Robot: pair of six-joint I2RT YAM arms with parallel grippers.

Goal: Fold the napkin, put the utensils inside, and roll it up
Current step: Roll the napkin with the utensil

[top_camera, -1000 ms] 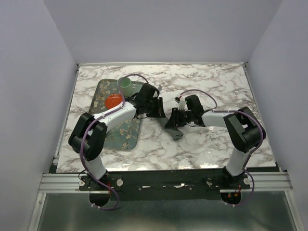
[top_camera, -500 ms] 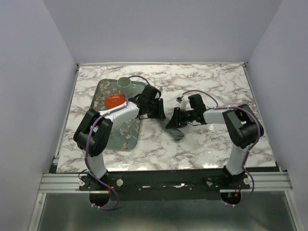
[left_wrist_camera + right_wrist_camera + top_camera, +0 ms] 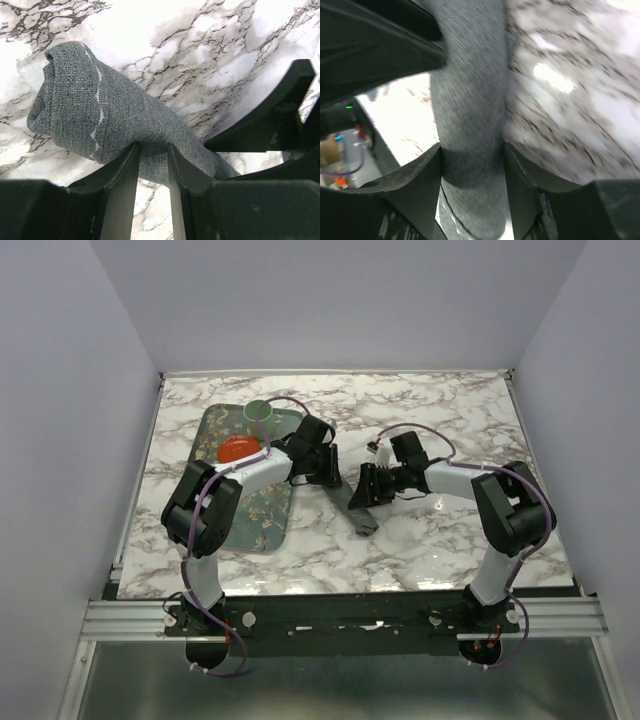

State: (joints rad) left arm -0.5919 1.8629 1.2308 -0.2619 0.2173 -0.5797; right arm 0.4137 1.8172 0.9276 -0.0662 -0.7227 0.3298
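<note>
The dark grey napkin (image 3: 364,520) lies rolled into a tight tube on the marble table, just right of the tray. My left gripper (image 3: 332,472) pinches the tube's far end; in the left wrist view (image 3: 152,150) cloth (image 3: 95,110) fills the narrow gap between its fingers. My right gripper (image 3: 361,491) clamps the tube's middle from the right; in the right wrist view (image 3: 472,150) the roll (image 3: 470,95) sits squarely between both fingers. The two grippers are close together. The utensils are hidden.
The green floral tray (image 3: 256,525) lies left of the roll, holding a red bowl (image 3: 238,449) and a pale green cup (image 3: 260,412) at its far end. Marble table (image 3: 450,540) extends to the right and front. Walls close in on three sides.
The left arm's elbow has swung right and nearer the tray. Both grippers stayed on the napkin roll, which has shifted slightly and now lies longer toward the front.
</note>
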